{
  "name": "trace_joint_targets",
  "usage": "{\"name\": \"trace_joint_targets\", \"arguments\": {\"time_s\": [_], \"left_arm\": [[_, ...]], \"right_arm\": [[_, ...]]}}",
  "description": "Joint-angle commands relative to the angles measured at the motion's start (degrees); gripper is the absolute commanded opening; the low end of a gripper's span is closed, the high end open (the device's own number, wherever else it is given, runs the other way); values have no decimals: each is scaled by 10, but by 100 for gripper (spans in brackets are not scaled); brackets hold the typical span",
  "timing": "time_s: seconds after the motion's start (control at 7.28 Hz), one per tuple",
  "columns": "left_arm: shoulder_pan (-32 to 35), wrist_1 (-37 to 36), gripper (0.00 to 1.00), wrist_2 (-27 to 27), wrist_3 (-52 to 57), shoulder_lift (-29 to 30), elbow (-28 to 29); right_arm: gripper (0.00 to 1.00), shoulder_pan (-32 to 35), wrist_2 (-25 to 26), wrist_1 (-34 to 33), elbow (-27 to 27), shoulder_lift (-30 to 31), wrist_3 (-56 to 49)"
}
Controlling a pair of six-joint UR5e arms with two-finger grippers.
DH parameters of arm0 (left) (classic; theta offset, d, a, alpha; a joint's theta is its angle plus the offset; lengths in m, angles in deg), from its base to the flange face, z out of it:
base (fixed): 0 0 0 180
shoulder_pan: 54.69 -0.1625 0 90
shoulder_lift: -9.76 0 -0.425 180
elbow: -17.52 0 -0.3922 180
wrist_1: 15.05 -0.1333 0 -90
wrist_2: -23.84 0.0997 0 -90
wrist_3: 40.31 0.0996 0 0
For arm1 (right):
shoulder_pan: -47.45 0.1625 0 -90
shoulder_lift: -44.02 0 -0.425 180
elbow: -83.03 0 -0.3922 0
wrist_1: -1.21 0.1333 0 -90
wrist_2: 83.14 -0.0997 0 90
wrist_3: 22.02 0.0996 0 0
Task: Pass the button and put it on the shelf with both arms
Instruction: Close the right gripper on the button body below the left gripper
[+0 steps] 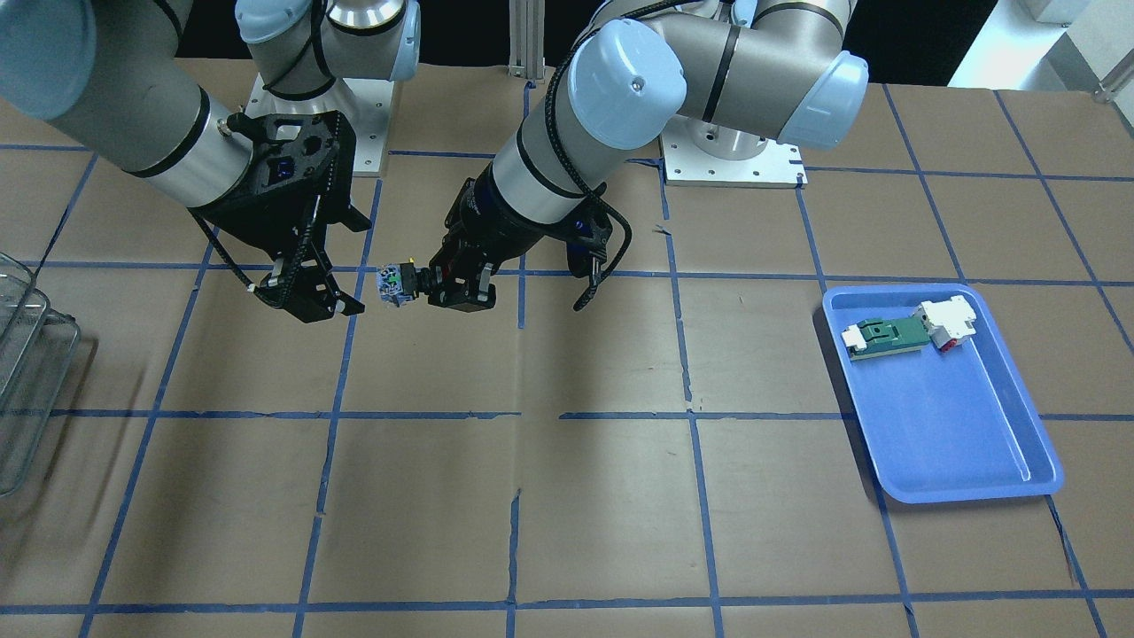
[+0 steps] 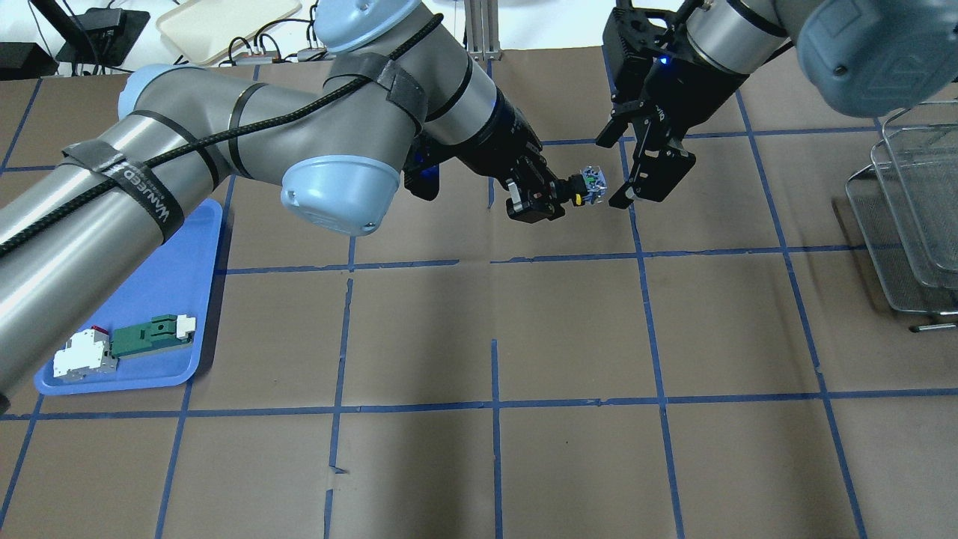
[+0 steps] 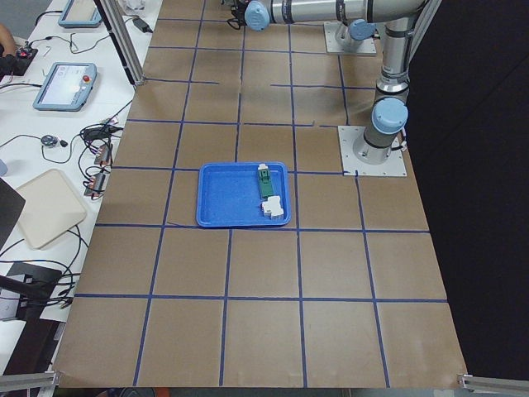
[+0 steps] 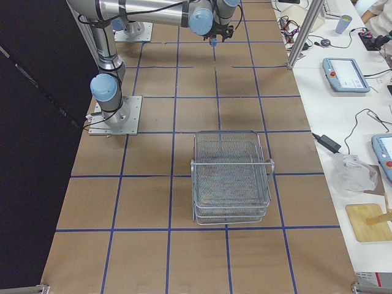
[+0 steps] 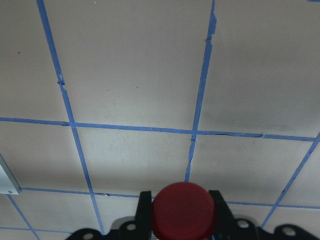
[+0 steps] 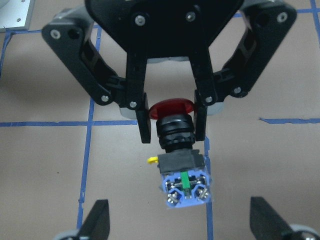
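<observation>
The button is held in the air over the table by my left gripper, which is shut on its black collar. The blue-and-silver rear block points at my right gripper. The right gripper is open and empty, its fingertips just short of that block. The overhead view shows the button between the left gripper and the right gripper. In the right wrist view the button hangs from the left gripper, above my open right fingertips. The red cap fills the bottom of the left wrist view. The wire-mesh shelf stands at the table's right end.
A blue plastic tray at the table's left end holds a green-and-white flat part and a white block with a red bit. Brown paper with a blue tape grid covers the table. The shelf also shows in the right-side view.
</observation>
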Motion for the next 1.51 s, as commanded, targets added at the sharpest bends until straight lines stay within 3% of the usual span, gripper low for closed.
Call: {"name": "trace_joint_targets", "arguments": {"time_s": [0.0,0.55,1.24,1.37], "left_arm": [[0,0,0,0,0,-1,0],[1,0,0,0,0,-2,0],[1,0,0,-2,0,-8,0],[1,0,0,-2,0,-9,0]], "right_arm": [[100,1,-8,-13,7,0,1],[100,31,2,-44,7,-11,3],[99,30,4,-36,18,-11,3],[64,30,11,-36,18,-6,2]]}}
